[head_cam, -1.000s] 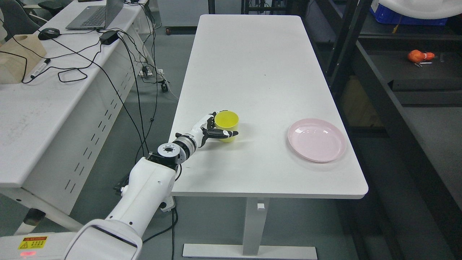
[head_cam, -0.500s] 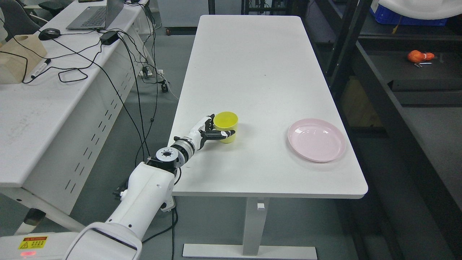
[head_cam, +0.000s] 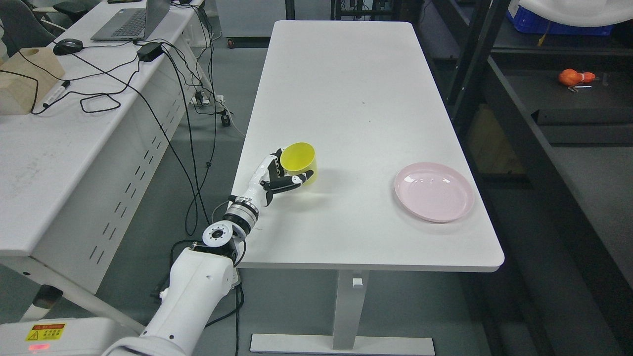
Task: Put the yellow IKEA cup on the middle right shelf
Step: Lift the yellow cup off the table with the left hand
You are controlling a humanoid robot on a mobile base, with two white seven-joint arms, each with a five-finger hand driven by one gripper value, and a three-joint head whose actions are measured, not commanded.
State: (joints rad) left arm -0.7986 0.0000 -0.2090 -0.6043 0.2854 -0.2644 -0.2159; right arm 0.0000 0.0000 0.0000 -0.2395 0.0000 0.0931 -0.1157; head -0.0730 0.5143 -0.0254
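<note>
Yellow cup (head_cam: 298,159) raised in left hand (head_cam: 277,180)

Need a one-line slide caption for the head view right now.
Left hand grips the yellow cup above the white table, pink plate alongside.

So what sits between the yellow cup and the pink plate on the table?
Nothing. In the head view, only bare white table lies between the cup, held by the left hand, and the plate.
</note>
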